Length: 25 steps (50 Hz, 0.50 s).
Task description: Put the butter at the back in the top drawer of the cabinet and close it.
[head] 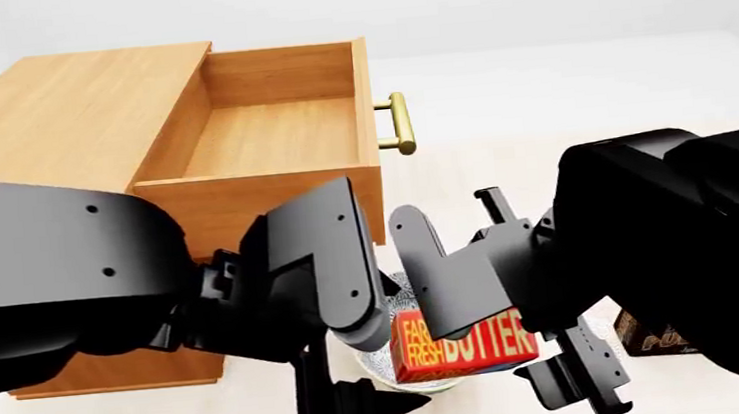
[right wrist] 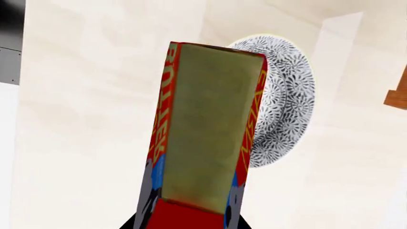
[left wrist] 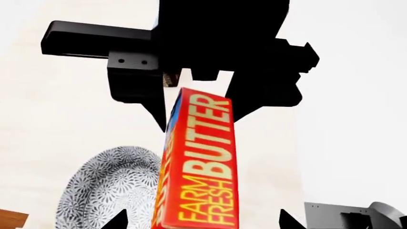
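Top drawer (head: 263, 136): pulled open on the cabinet (head: 53, 114), nothing inside.
Butter (head: 469, 342): above the patterned bowl (left wrist: 111, 188).
Right gripper (right wrist: 190, 217): clamped on butter.
Left gripper (left wrist: 203, 224): open around butter.

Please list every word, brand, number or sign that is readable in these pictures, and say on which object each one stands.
"FARM FRESH BUTTER": on the red face of the butter, in yellow letters; also readable in the head view.
Lettering on the butter's narrow side edges: seen too obliquely to read.
Brown box at the right: mostly hidden, nothing readable.
Drawer, bowl: no text.
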Tool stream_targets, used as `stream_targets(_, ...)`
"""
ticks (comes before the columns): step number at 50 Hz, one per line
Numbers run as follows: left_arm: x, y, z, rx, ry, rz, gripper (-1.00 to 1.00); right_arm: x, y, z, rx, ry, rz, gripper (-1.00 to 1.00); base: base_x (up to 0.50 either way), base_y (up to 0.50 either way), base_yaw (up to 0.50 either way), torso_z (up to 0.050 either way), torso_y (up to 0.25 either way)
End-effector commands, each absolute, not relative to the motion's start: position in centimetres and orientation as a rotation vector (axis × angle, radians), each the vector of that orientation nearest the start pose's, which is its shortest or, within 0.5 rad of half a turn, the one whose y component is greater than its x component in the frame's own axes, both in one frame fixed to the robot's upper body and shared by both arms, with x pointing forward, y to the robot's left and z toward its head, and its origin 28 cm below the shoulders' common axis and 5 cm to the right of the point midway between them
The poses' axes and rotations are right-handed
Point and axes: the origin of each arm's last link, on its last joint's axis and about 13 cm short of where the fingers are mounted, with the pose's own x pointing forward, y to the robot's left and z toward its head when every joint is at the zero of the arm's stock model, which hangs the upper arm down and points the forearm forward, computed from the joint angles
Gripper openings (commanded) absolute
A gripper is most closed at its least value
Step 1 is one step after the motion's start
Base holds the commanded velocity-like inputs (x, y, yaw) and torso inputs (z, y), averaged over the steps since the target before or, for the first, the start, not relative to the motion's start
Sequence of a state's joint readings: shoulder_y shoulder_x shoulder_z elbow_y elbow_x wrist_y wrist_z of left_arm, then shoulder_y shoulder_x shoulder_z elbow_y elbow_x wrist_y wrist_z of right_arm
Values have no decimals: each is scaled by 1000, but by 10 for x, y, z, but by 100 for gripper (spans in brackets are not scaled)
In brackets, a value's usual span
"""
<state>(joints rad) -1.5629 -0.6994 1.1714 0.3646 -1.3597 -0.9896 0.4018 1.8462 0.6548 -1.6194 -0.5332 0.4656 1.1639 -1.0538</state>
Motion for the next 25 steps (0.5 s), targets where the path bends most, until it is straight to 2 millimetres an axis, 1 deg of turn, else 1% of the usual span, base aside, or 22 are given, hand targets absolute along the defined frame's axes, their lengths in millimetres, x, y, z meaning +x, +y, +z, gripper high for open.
stream_targets(1, 268, 198, 276, 559, 485, -1369, 100, 275, -97, 325, -1451, 720, 1187, -100, 0, 0, 0, 0, 0)
stream_targets(25, 271, 197, 271, 555, 492, -1371, 100, 275, -97, 327, -1452, 711, 1183, -100, 0, 0, 0, 0, 0)
